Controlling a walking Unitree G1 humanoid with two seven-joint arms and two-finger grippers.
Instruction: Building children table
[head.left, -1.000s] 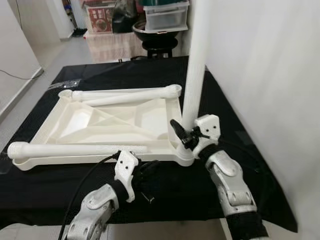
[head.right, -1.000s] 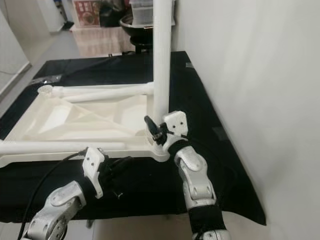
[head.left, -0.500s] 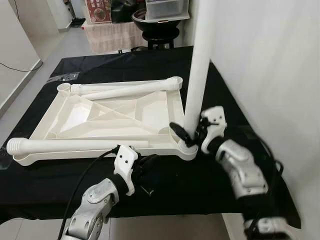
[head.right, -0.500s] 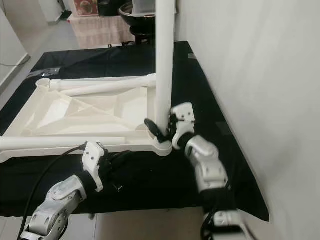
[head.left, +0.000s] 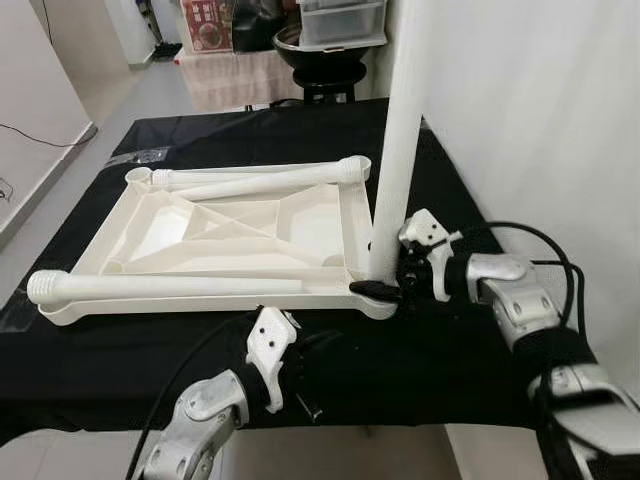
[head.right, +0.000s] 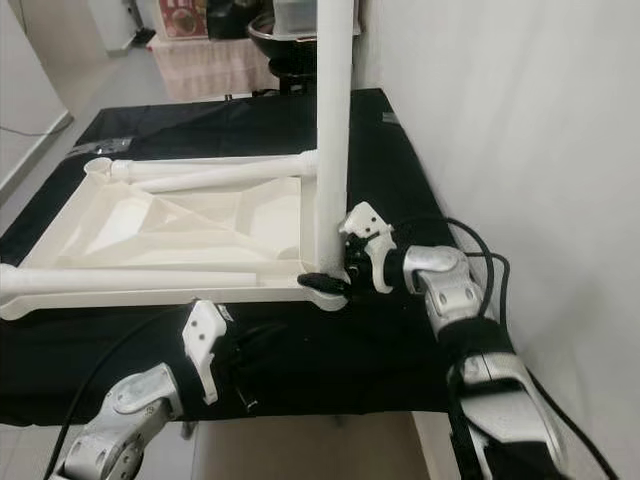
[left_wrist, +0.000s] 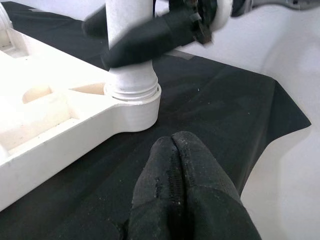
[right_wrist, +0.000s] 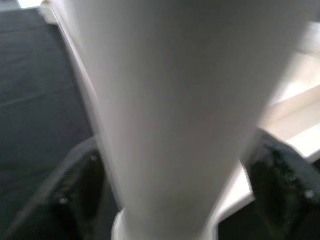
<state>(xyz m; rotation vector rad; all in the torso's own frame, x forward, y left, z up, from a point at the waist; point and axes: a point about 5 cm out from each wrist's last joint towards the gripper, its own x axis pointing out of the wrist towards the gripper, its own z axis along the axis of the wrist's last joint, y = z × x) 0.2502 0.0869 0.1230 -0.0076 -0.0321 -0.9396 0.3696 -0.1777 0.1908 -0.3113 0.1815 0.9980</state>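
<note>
While the upturned white tabletop lies flat on the black cloth, I've got my right gripper wrapped round the foot of the upright table leg, right where it seats in the tabletop's near right corner socket. One black finger crosses the front of the leg just above the socket collar, the other sits behind it, so the grip is closed on the leg. From the right wrist I see the leg huge and blurred between the two pads. My left gripper rests low on the cloth just in front of that corner, fingers pressed together, holding nothing. Three loose legs lie across the tabletop: one along the near edge, two along the far edge
</note>
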